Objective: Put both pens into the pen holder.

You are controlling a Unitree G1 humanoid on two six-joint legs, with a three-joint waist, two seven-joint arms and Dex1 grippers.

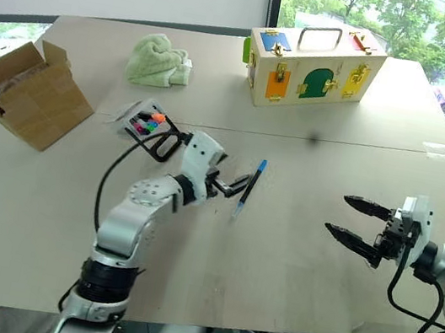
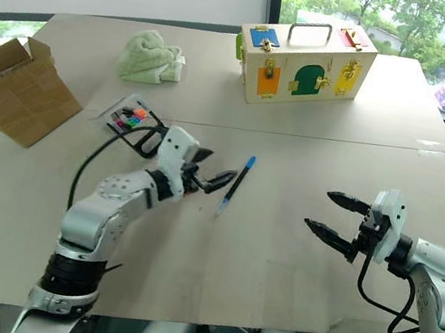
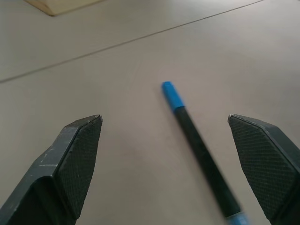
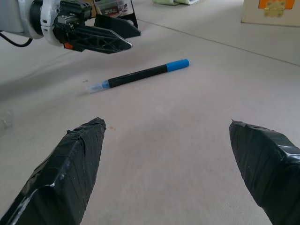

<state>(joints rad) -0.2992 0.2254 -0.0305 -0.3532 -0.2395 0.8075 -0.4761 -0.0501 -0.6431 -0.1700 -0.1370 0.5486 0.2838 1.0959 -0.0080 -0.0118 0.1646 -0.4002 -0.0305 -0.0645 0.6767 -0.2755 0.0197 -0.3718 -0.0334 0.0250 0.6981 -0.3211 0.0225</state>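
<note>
A black pen with a blue cap [image 1: 249, 188] lies flat on the table's middle, cap pointing away from me. My left gripper [image 1: 238, 187] is open just left of it, low over the table; in the left wrist view the pen [image 3: 197, 145] lies between the spread fingers [image 3: 70, 159], untouched. The pen holder [image 1: 146, 125], a clear case with a black loop frame, sits behind the left arm; an orange cap [image 1: 157, 116] shows in it. My right gripper [image 1: 356, 220] hangs open and empty to the right, pointing toward the pen [image 4: 140, 75].
A brown cardboard box [image 1: 30, 92] stands open at the left. A green cloth [image 1: 159, 60] lies at the back. A wooden box with coloured doors [image 1: 312, 62] stands at the back right. A seam [image 1: 363, 143] crosses the table.
</note>
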